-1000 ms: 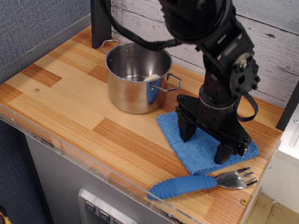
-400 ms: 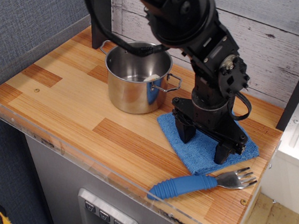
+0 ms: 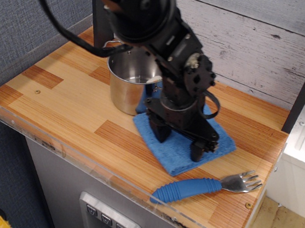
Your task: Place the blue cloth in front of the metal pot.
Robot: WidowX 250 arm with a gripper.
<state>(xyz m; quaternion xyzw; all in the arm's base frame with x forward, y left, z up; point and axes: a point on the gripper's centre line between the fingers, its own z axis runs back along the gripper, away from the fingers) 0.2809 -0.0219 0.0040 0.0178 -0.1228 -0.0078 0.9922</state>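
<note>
Observation.image shows the wooden worktop (image 3: 60, 103), then the metal pot (image 3: 127, 83) at its back, the blue cloth (image 3: 178, 150) touching the pot's right side, and the gripper (image 3: 181, 141) spread wide, fingertips pressing on the cloth

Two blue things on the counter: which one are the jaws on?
The blue cloth, flat beside the metal pot; the gripper presses it with spread jaws. The blue-handled fork lies apart, nearer the front edge.
</note>
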